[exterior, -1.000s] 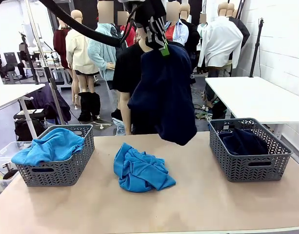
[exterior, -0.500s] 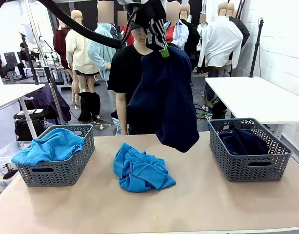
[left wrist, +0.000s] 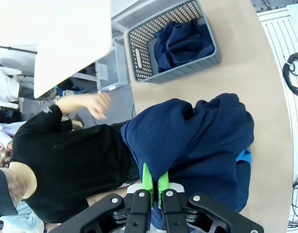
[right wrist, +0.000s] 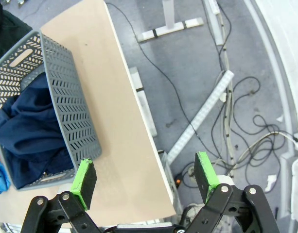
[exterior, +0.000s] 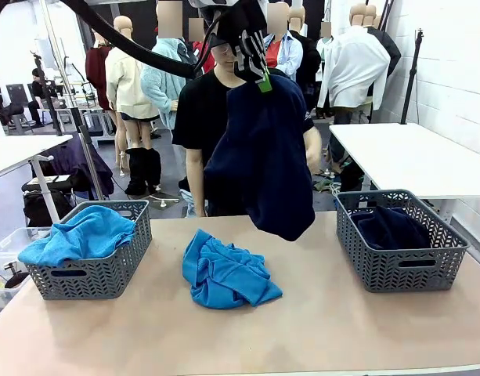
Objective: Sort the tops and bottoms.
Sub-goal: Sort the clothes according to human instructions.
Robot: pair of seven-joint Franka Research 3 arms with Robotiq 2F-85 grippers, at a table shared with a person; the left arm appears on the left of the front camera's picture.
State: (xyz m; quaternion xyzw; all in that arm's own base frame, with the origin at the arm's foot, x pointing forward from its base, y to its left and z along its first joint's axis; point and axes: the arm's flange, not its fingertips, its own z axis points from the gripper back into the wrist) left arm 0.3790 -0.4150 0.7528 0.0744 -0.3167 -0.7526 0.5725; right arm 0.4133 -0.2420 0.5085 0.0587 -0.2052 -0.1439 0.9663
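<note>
A tan table (exterior: 341,329) fills the foreground. At its left end, the left basket (exterior: 91,276), grey mesh, holds a crumpled sky-blue top (exterior: 79,235) that spills over the rim.

Just right of it, in the middle of the table, a second top (exterior: 224,272) lies bunched in a heap.

Above and behind that heap, the left gripper (exterior: 261,76) hangs high, shut on a navy bottom (exterior: 263,157). The garment dangles above the table in front of a person (exterior: 199,110) in a black T-shirt, whose hand (exterior: 312,149) is raised beside it. In the left wrist view the green pads (left wrist: 147,177) pinch a fold of the cloth.

At the right end, the right basket (exterior: 400,262) holds another navy bottom (exterior: 390,227).

In the right wrist view the right gripper (right wrist: 145,172) hangs over the table's edge near that basket, jaws wide apart and holding nothing.
</note>
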